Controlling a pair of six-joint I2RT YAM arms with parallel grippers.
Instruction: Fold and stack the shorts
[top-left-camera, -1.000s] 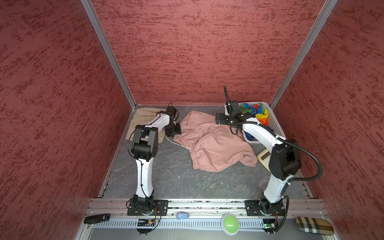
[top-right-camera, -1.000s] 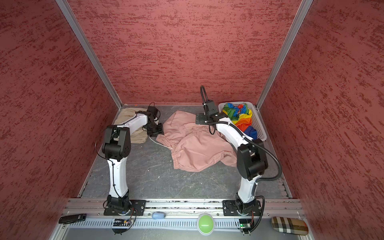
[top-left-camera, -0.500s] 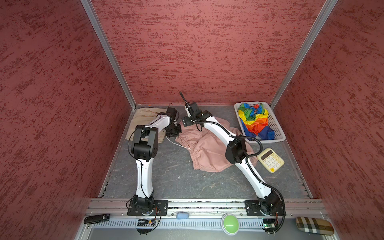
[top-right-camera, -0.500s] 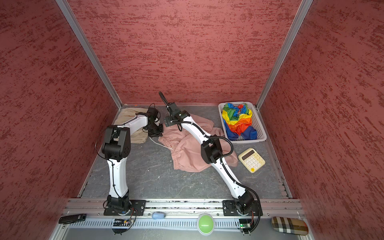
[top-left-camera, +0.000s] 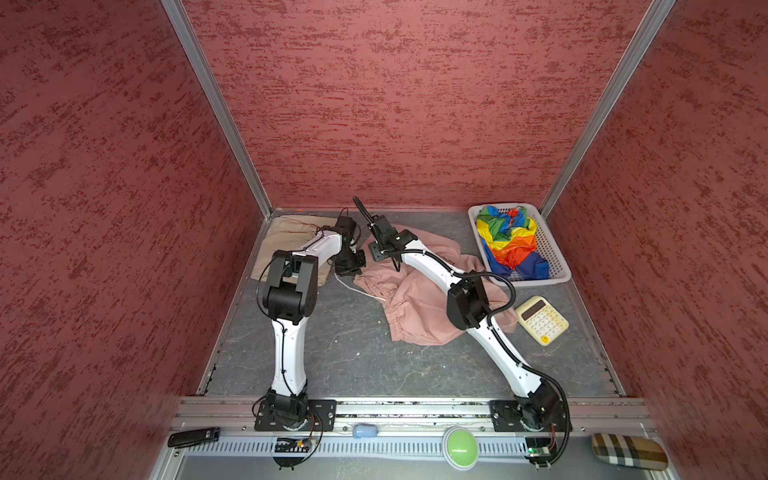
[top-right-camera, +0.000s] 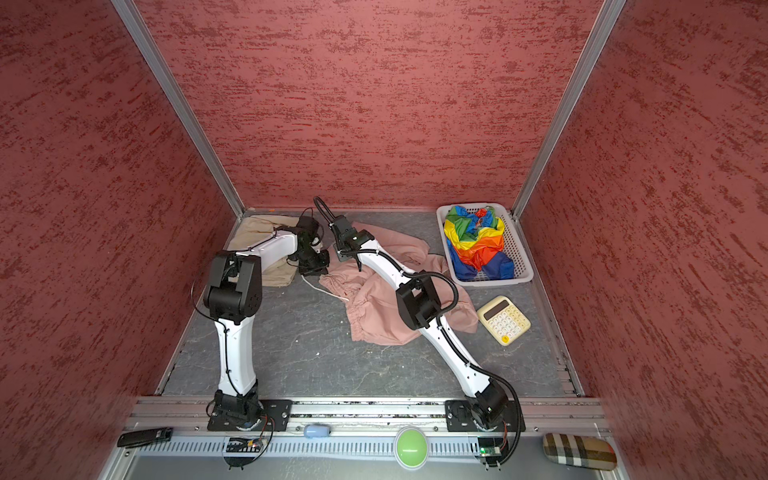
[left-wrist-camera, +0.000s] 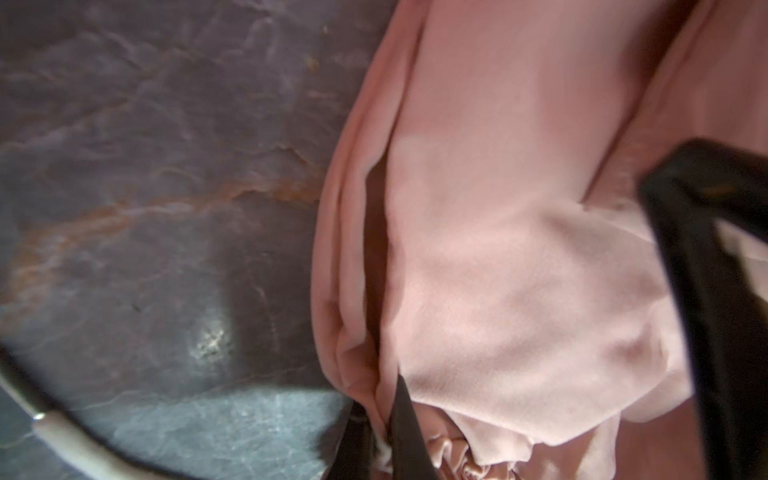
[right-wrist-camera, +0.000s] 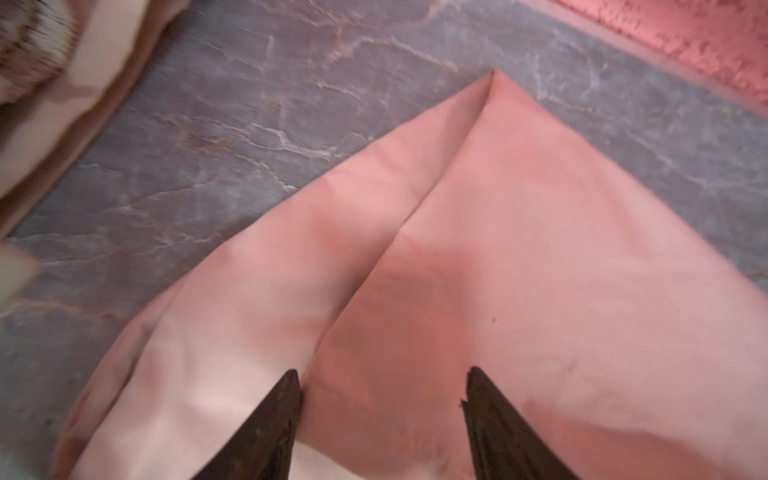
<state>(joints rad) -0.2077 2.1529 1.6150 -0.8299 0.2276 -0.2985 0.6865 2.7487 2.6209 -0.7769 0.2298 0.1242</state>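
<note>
The dusty pink shorts (top-left-camera: 419, 307) (top-right-camera: 374, 316) lie crumpled mid-table, their white drawstring (top-left-camera: 357, 289) trailing left. My left gripper (top-left-camera: 349, 270) (left-wrist-camera: 386, 436) is shut on a fold of pink cloth by the gathered waist (left-wrist-camera: 453, 457). At the far left corner of the same pair, my right gripper (top-left-camera: 376, 249) (right-wrist-camera: 383, 374) stands open, tips pressed onto the pink cloth (right-wrist-camera: 498, 249) with fabric between them. The beige shorts (top-left-camera: 286, 237) (top-right-camera: 249, 232) lie folded at the far left, partly hidden by the left arm. The rainbow shorts (top-left-camera: 509, 241) (top-right-camera: 476, 245) are bunched in the white basket (top-left-camera: 536, 282).
A cream calculator (top-left-camera: 542, 320) lies right of the pink shorts, near the basket. Red walls close in the back and both sides. On the front rail sit a green button (top-left-camera: 459, 446), a plaid case (top-left-camera: 627, 451) and a black remote (top-left-camera: 193, 436).
My right arm has swung left from beside the basket to the far left corner of the pink shorts, uncovering the calculator. The left arm has stayed at the waist.
</note>
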